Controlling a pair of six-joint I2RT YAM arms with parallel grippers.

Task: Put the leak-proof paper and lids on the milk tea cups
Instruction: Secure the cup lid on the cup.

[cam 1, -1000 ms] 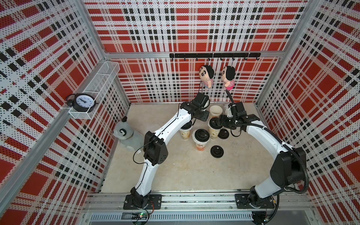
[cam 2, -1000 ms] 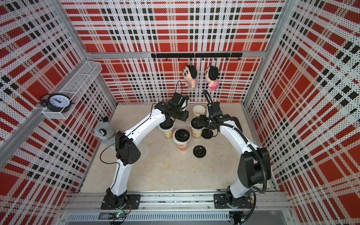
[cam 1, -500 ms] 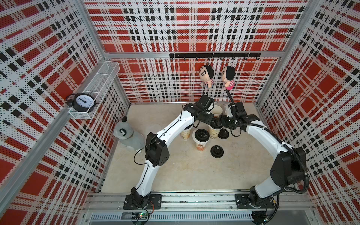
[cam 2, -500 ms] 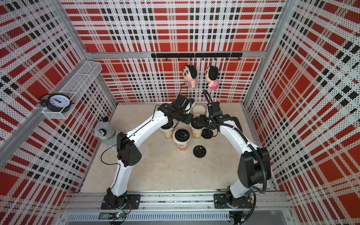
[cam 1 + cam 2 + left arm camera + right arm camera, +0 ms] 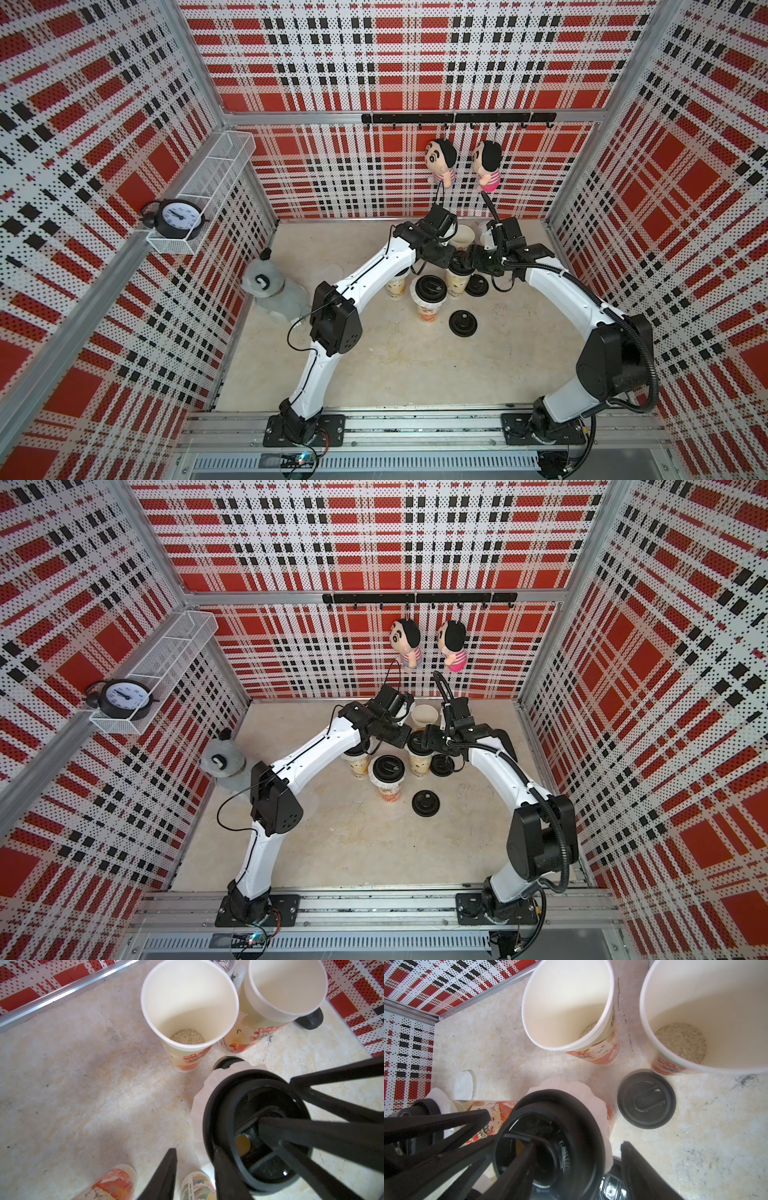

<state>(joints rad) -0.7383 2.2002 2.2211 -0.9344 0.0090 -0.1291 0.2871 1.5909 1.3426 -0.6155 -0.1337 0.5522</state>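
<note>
Both my grippers meet over one milk tea cup (image 5: 458,286) in the middle of the cluster. A black lid (image 5: 220,1105) sits on it, and the leak-proof paper (image 5: 198,1109) lies under that lid, its wavy edge sticking out past the rim. My left gripper (image 5: 194,1152) has its jaws spread astride the lid's rim: one finger is over the lid's top, the other outside the paper's edge, with bare table (image 5: 395,365) showing between them. My right gripper (image 5: 579,1145) stands parted the same way on the opposite side, one finger down in the lid's hollow and the other just clear of the paper. I cannot tell whether either inner finger presses on the lid.

The front cup (image 5: 428,311), nearest my bases, also wears a lid with whitish paper showing beneath it. Toward the back wall stand an open cup (image 5: 566,1001) and a second open cup (image 5: 708,1012), each upright with brownish grains in the bottom. A loose lid (image 5: 646,1098) lies flat just beside the middle cup. A spare round sheet (image 5: 464,1084) lies on the table, apart from the cups.
</note>
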